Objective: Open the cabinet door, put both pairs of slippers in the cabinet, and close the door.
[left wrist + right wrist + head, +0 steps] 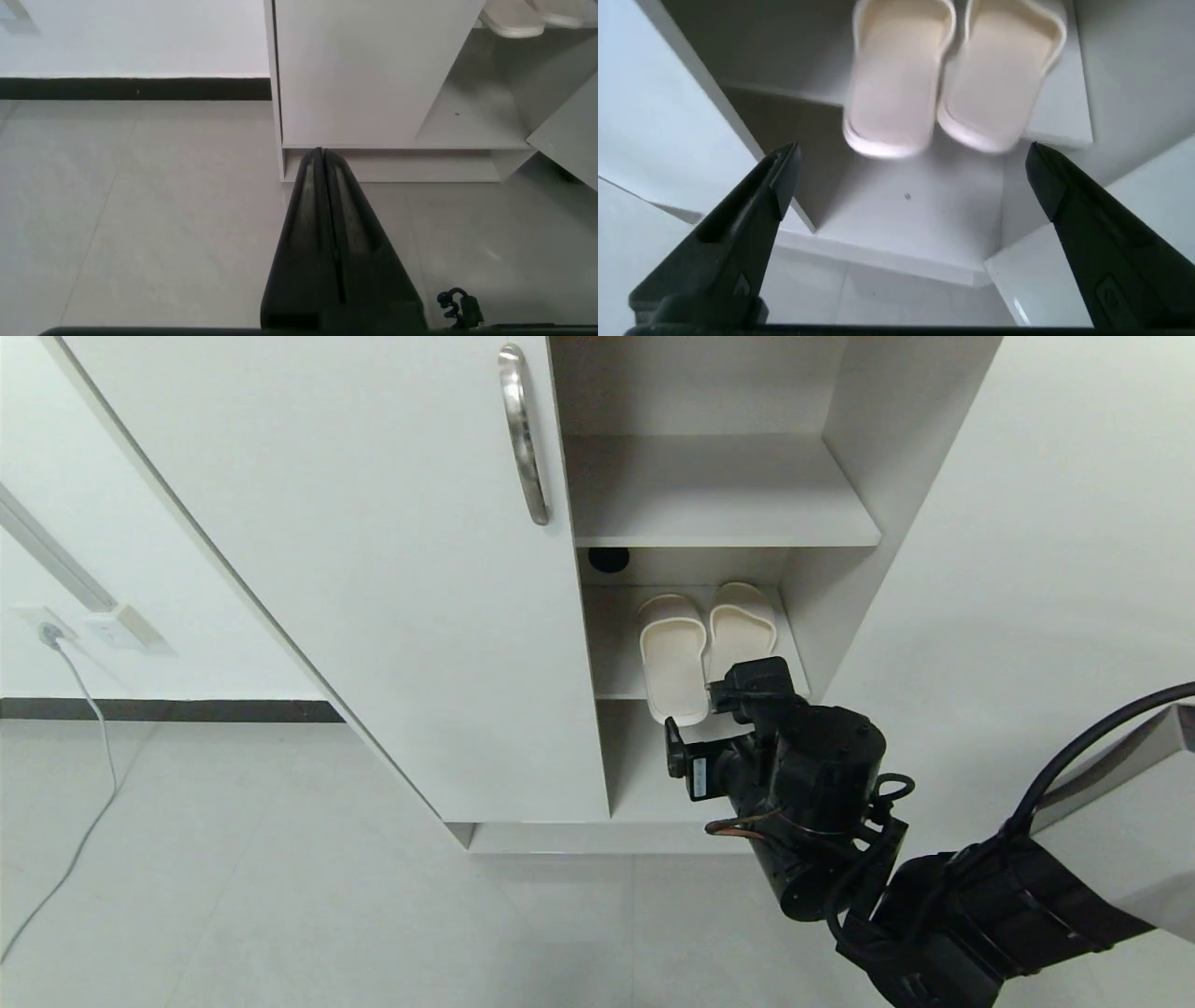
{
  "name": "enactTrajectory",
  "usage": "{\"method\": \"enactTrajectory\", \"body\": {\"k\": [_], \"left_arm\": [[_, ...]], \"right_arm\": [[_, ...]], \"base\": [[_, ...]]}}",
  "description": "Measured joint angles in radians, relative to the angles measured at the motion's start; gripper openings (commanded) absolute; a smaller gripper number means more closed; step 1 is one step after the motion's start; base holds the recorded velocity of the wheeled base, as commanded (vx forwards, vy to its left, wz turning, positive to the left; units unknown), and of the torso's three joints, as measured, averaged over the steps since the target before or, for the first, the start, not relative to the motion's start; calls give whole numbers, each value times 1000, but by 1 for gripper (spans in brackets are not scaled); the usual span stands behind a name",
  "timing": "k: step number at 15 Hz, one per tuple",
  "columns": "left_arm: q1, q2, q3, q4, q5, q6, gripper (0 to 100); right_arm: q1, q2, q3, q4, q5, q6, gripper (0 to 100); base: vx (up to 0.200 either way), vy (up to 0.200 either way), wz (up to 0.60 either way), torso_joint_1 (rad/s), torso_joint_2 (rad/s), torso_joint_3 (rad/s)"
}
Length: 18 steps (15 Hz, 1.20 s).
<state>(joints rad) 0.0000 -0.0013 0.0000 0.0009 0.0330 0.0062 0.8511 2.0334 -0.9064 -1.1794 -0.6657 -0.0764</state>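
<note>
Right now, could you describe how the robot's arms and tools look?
The right arm is black, with rounded joints, a light grey upper link and looping black cables. The right tool has two black tapered fingers and a small white label. The left tool is black.

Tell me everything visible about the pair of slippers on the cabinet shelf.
The pair of slippers is cream-coloured, seemingly smooth foam, with broad straps. Both lie soles down, side by side, on a cabinet shelf, heels jutting over its front edge. The open right gripper is near, not touching.
</note>
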Motion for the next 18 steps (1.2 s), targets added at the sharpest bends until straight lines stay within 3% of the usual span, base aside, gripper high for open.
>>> {"method": "enactTrajectory", "body": {"k": [11, 18], "left_arm": [[0, 0, 0, 0, 0, 0, 0], [0, 0, 0, 1, -1, 1, 0]], "right_arm": [[3, -12, 17, 1, 3, -1, 100], [10, -10, 34, -3, 6, -5, 100]], "base": [[0, 0, 0, 0, 0, 0], [0, 0, 0, 4, 2, 173]]}}
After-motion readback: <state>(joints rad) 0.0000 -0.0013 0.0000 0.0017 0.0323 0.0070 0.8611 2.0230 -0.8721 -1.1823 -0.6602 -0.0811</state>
